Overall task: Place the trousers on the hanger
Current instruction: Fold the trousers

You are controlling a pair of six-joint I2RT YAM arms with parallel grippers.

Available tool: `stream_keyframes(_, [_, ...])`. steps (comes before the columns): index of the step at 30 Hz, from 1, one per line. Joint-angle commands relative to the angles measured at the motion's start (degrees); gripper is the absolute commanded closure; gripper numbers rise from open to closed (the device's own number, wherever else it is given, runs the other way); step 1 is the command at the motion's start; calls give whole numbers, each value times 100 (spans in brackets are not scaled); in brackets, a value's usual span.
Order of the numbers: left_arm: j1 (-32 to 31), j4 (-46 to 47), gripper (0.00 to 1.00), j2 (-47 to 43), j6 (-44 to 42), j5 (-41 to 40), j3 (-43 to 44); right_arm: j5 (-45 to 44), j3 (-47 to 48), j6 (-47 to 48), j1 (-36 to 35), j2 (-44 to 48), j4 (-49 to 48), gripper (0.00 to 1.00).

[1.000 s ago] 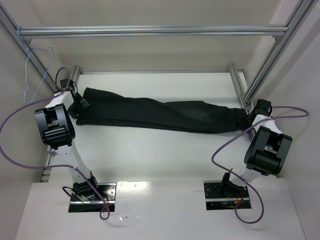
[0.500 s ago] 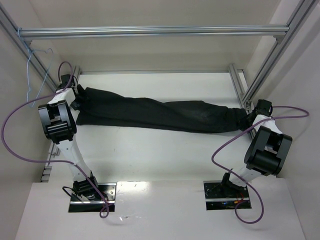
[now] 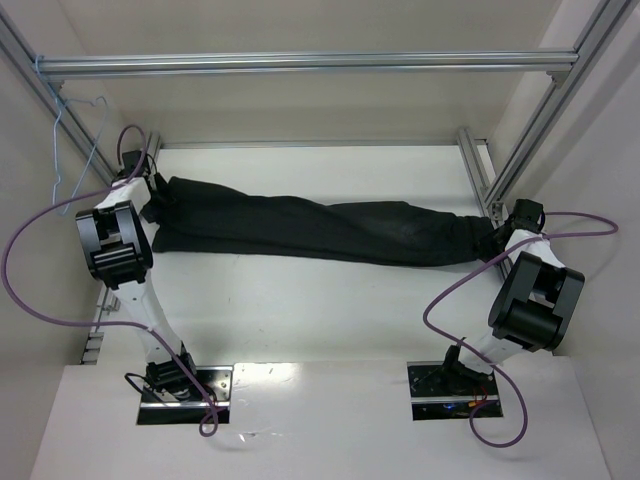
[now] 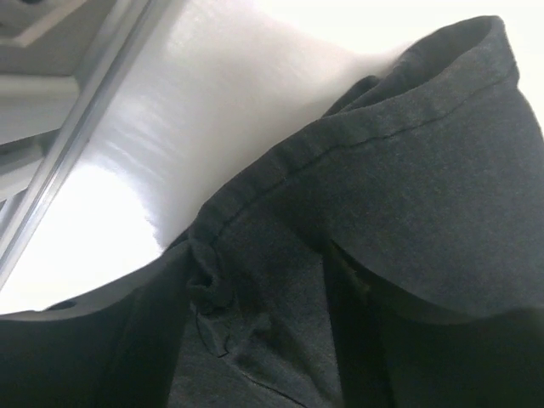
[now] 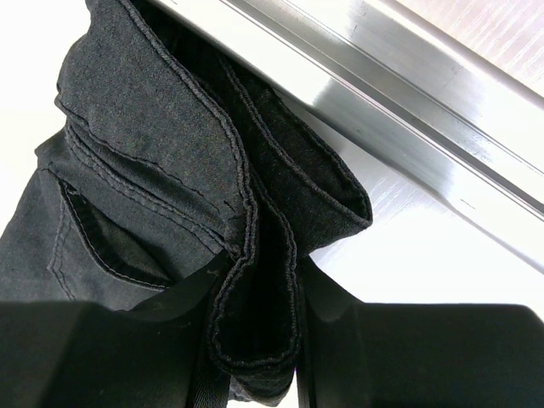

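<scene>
The black trousers [image 3: 320,228] lie stretched left to right across the white table. My left gripper [image 3: 155,205] is at their left end, closing on bunched hem cloth [image 4: 255,297] that fills the left wrist view. My right gripper [image 3: 497,238] is at their right end, shut on the folded waistband [image 5: 255,323], with a pocket [image 5: 102,238] showing beside it. The light-blue wire hanger [image 3: 75,150] hangs at the far left from the silver frame, apart from the trousers and a little behind my left gripper.
A silver frame bar [image 3: 300,62] crosses overhead at the back, with slanted bars at the left [image 3: 25,60] and right [image 3: 560,100]. A rail [image 5: 408,110] runs along the table's right edge close to my right gripper. Purple cables [image 3: 30,260] loop from both arms.
My left arm moved slightly back during the first half second. Since then it has moved only a little. The right arm has stayed put.
</scene>
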State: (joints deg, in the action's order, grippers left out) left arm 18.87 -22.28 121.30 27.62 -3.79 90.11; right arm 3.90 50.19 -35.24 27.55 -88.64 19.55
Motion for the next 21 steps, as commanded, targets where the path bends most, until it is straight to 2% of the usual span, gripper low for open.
stream_keyframes(1, [29, -250, 35, -150, -168, -51, -230, 5, -10, 18, 101, -13, -443, 81])
stream_keyframes(7, [29, -145, 91, 61, -309, -157, -230, 58, -10, 18, 101, 40, -496, 81])
stream_keyframes(11, [29, -92, 100, -132, -370, -157, -423, 58, -10, 18, 101, 40, -496, 81])
stream_keyframes(15, [29, 22, 100, -676, -643, -262, -616, 111, -10, -35, 101, 40, -549, 81])
stream_keyframes(21, [29, 197, 100, -2047, -1319, -367, -1143, 111, -62, -35, 101, 40, -671, 81])
